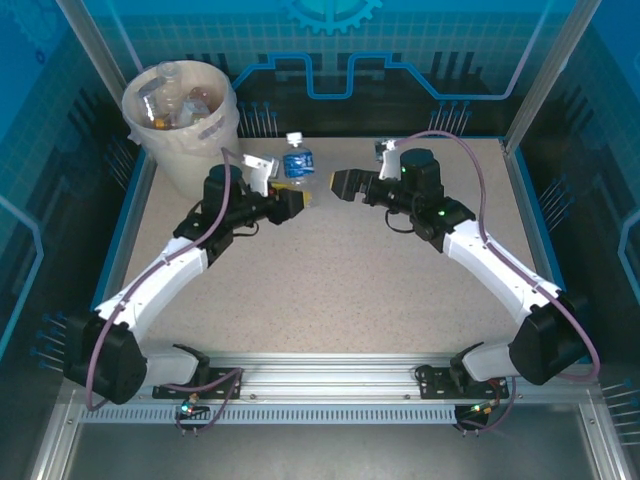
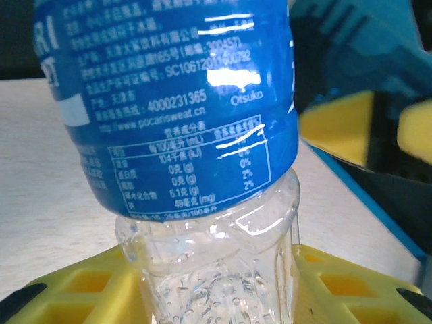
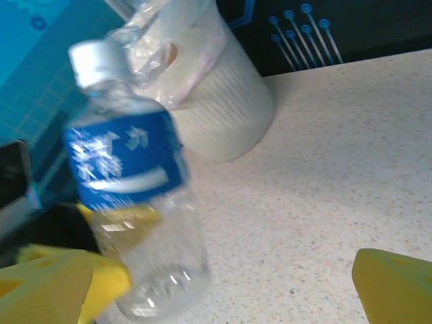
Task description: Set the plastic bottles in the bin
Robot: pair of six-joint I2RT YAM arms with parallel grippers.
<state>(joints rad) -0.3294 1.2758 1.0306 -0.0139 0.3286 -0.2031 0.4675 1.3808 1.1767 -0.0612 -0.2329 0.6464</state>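
One bottle [image 1: 296, 160] stood out near the tabletop's far edge, pinched low between the left claw [image 1: 292, 200] fingers; right claw [image 1: 345, 186] gaped wide beside it. I judged that low grip could let it tip or slip mid-swing. Far-left corner bin [image 1: 200, 160] held several bottles [image 1: 175, 100] already.

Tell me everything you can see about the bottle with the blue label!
The Pocari Sweat bottle is small and made of clear plastic, with a white cap and a blue label printed in white. It looks empty, with droplets inside. It stands roughly upright near the bin. The left end effector pinches its clear lower body between yellow fingers.
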